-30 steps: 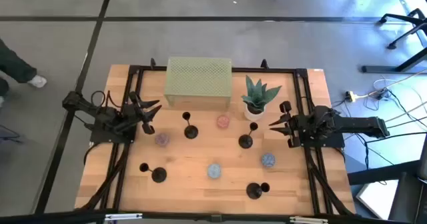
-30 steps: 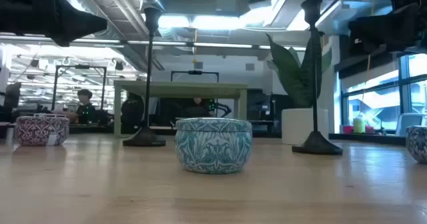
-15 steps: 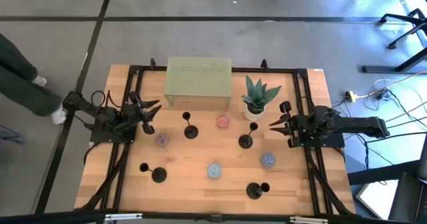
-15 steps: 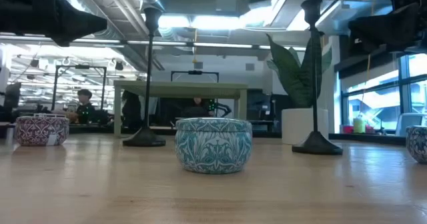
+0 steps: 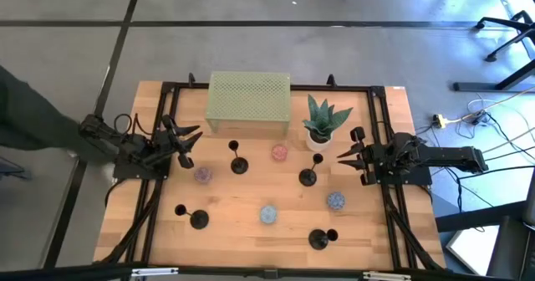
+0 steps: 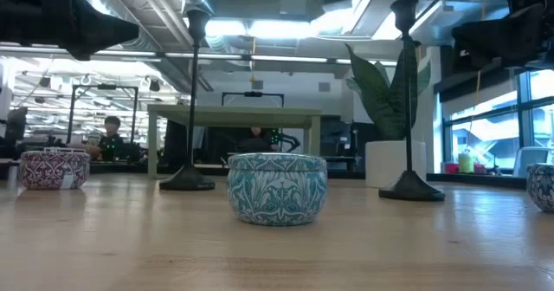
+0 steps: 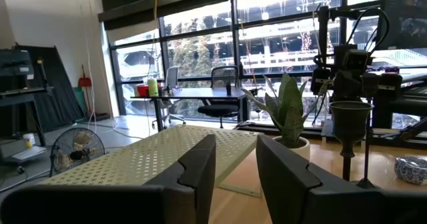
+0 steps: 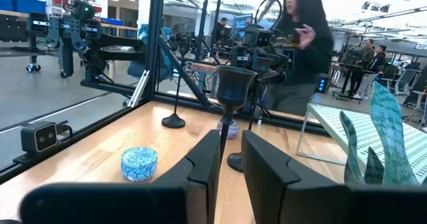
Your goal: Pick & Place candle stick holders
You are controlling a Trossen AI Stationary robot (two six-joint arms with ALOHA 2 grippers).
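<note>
— What differs from a second ago?

— Only the person (image 5: 29,114) beside the desk (image 5: 242,235): the dark clothing now covers the floor left of the perforated green box (image 5: 248,104), where earlier just a leg and a shoe showed. Both arms and every candle stick holder lie as before.

— The end effectors?

— The left end effector (image 5: 191,145) hovers left of the box and a little nearer the desk's front, fingers slightly apart, empty. The right end effector (image 5: 349,155) hangs right of the box, past the potted plant (image 5: 322,122), fingers a narrow gap apart, also empty.

— And the holders?

— All four stand upright. One candle stick holder (image 5: 239,164) is just in front of the box, a second (image 5: 308,177) in front of the plant, a third (image 5: 198,220) front-left of the box near the desk's front edge, the fourth (image 5: 318,239) front-right of the box at that edge.

— Room to move?

— The pink tin (image 5: 279,152) lies between the first two holders; the blue tin (image 5: 267,214) lies between the front pair. Bare wood runs in front of the box between them.
</note>
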